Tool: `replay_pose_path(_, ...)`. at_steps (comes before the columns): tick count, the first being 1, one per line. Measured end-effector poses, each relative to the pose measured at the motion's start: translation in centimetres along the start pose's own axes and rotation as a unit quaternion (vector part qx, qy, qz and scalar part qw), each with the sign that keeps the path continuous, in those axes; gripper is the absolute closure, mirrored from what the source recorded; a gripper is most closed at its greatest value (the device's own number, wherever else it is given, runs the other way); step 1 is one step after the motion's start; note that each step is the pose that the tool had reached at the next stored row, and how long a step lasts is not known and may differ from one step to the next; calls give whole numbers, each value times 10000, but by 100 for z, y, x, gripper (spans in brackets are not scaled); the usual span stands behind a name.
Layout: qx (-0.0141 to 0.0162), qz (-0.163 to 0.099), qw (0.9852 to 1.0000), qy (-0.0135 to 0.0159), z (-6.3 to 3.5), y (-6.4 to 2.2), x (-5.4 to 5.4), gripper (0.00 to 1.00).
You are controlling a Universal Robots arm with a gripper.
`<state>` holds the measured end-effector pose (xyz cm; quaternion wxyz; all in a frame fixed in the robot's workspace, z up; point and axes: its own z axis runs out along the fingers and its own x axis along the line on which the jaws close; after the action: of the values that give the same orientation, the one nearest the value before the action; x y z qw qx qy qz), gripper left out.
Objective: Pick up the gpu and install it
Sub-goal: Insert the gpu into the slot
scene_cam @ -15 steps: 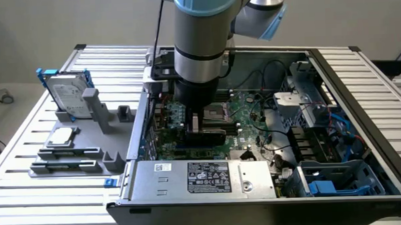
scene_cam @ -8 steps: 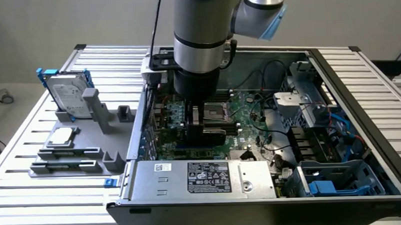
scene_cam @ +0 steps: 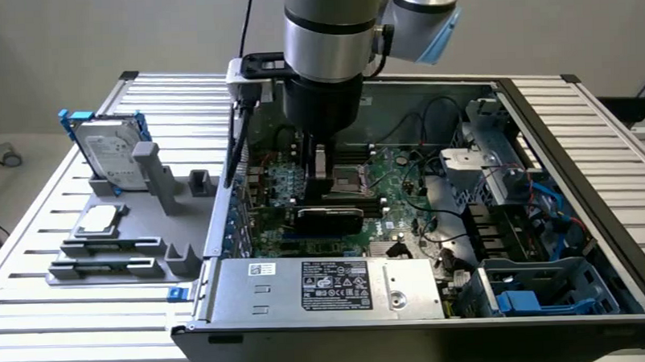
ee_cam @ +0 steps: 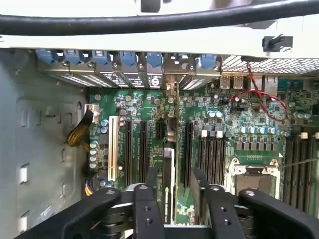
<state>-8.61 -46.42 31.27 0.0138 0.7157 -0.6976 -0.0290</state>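
The gpu [scene_cam: 326, 216] stands upright on the green motherboard [scene_cam: 398, 174] inside the open computer case, its black cover facing the exterior view. In the wrist view the gpu [ee_cam: 170, 164] shows edge-on as a thin card set in a slot, running up to the rear bracket row. My gripper [scene_cam: 320, 175] hangs straight above it. In the wrist view the gripper [ee_cam: 174, 173] is open, one black finger [ee_cam: 151, 184] on each side of the card's top edge, with a gap between the fingers and the card.
A grey fixture [scene_cam: 143, 264] at the exterior view's left holds a hard drive in a blue frame [scene_cam: 112, 152]. The power supply [scene_cam: 316, 287] fills the case's near side and blue drive bays [scene_cam: 536, 294] its right. The CPU socket [ee_cam: 249, 174], memory slots [ee_cam: 212, 157] and cables flank the card.
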Motion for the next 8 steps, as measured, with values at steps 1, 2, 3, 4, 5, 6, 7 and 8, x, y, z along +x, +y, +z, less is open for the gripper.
replay_pose_path(1,-4,0,10000,0,-46,-10,-1,69)
replay_pose_path(2,-10,0,10000,-3,-79,-17,-1,69)
replay_pose_path(3,-19,0,10000,-9,-88,-18,1,75)
replay_pose_path(4,-19,0,10000,-12,-88,-18,1,81)
replay_pose_path(5,-19,0,10000,-11,-88,-18,1,81)
replay_pose_path(6,-19,0,10000,-11,-88,-18,1,87)
replay_pose_path(7,-19,0,10000,-11,-88,-18,2,89)
replay_pose_path(8,-20,0,10000,-10,-89,-18,2,89)
